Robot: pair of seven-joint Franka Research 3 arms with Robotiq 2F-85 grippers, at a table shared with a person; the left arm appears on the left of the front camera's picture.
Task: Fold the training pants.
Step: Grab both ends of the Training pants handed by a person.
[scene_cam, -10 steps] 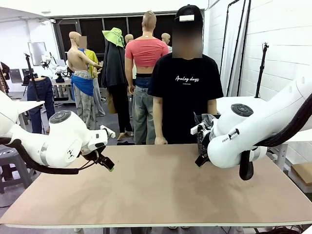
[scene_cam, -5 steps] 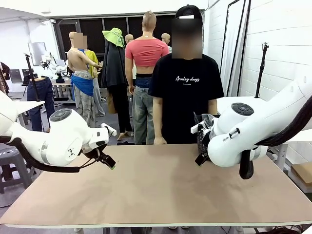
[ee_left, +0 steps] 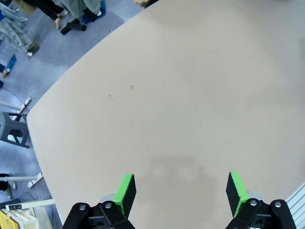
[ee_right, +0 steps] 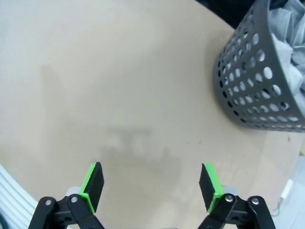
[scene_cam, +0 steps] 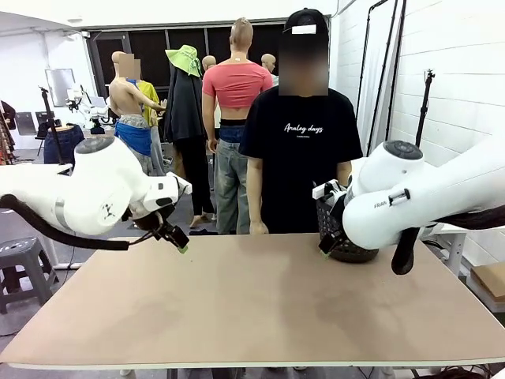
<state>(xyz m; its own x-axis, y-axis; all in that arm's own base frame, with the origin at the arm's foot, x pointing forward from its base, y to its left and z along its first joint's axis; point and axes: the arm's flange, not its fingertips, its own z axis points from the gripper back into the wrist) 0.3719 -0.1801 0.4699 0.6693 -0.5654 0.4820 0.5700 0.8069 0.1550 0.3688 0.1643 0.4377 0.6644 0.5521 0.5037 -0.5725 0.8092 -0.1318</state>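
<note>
Closer in, training pants (ee_right: pixel 288 43) inside perforated basket (ee_right: pixel 248 90).

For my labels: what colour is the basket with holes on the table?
The basket is dark grey, clearest in the right wrist view.

You count two grippers, the left gripper (ee_left: pixel 179 192) and the right gripper (ee_right: pixel 151 185); one table (scene_cam: pixel 252 316); one basket (ee_right: pixel 252 95); one pair of training pants (ee_right: pixel 287 40); one person (scene_cam: pixel 300 150).

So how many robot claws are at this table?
2. The left gripper hangs open over the table's left part; the right gripper hangs open near the perforated basket on the right.
</note>
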